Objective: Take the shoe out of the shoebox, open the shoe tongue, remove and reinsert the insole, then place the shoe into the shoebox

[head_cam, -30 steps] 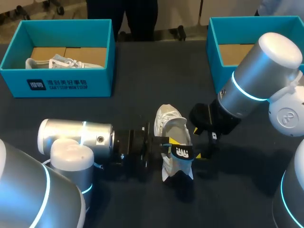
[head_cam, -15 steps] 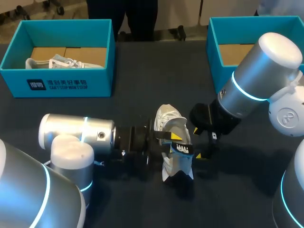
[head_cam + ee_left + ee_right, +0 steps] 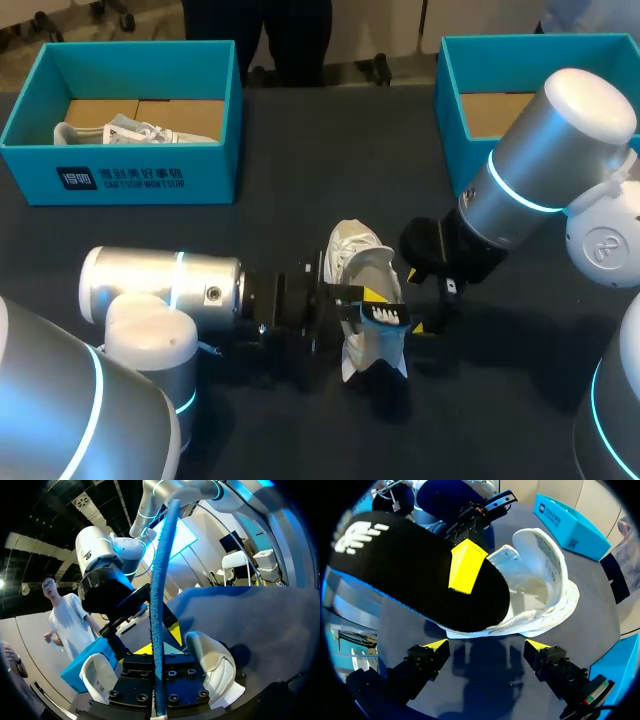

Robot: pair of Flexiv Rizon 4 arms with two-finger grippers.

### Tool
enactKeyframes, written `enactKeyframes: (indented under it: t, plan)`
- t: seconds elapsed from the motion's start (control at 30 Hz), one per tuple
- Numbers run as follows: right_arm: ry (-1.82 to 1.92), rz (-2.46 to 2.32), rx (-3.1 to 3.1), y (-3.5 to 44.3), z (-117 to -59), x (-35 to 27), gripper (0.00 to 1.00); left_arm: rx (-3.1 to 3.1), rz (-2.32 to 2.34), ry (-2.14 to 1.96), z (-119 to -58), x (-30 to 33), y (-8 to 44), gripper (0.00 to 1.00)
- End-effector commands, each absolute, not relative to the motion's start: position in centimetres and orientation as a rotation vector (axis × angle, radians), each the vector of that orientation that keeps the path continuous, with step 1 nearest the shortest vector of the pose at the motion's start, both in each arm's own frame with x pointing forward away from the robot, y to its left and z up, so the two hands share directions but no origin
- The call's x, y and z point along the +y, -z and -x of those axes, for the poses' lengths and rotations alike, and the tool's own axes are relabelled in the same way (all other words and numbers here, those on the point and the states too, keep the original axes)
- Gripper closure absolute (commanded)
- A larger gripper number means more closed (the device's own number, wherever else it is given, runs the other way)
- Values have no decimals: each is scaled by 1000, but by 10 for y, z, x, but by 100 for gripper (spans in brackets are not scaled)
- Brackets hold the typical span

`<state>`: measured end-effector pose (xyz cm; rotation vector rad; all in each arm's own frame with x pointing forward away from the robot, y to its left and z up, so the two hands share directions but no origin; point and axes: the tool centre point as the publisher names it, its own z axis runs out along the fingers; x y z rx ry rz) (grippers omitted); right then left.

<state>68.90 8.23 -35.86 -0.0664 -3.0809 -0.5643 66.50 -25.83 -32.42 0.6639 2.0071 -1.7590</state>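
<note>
Pinching the black foam insole (image 3: 386, 318), the left end effector (image 3: 372, 300) holds it over the white mesh shoe (image 3: 355, 255) at the centre of the dark bench (image 3: 300, 150), likely aligned for reinsertion. The right end effector (image 3: 415, 300) stands open and empty at the shoe's 3 o'clock.

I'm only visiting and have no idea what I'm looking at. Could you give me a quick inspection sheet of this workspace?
Surface: dark table.
Job's things: white shoe lies on the table between the two hands; black insole is at its opening; left shoebox, blue, holds another shoe; right shoebox, blue, shows only its cardboard floor.
Clutter: nothing seen.
Hands: left hand is shut on the insole; right hand is open beside the white shoe, holding nothing.
Cables: nothing seen on the table.
Surroundings: nothing seen reaching over the table.
</note>
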Motion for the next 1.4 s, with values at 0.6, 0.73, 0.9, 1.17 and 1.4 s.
enactKeyframes:
  t: [0.6,0.73,0.9,1.17,1.4]
  plan:
    - [561,66,-3082,360,-689,84,0,1950,-709,1578,-689,-262,357,100]
    - [561,66,-3082,360,-689,84,0,1971,-700,1605,-684,-259,352,85]
    - [561,66,-3082,360,-689,84,0,1967,-691,1625,-679,-255,342,67]
    - [561,66,-3082,360,-689,84,0,1927,-696,1672,-671,-254,332,71]
    - [561,66,-3082,360,-689,84,0,1897,-738,1675,-667,-260,334,100]
